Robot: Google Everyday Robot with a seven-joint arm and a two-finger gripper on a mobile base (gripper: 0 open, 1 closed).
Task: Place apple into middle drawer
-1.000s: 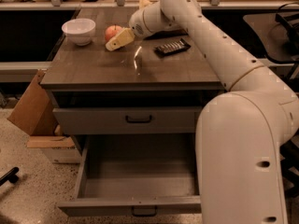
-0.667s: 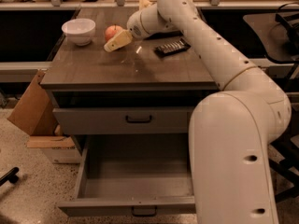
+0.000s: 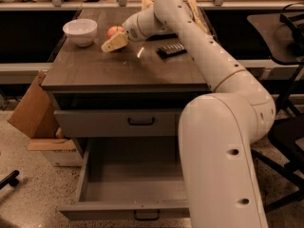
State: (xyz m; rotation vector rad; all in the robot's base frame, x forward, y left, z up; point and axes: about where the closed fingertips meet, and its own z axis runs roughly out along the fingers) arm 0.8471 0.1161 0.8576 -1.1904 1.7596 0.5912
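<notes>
Upper left, our gripper sits beside the red-orange apple, grip we cannot tell; the middle drawer stands open below.

Smooth white rounded arm, small dark screw holes, cream tool over the tabletop.

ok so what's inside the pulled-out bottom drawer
Only bare grey floor shows in the drawer; its right end is hidden behind the robot's arm. The apple is up on the cabinet top, with the pincer at it.
</notes>
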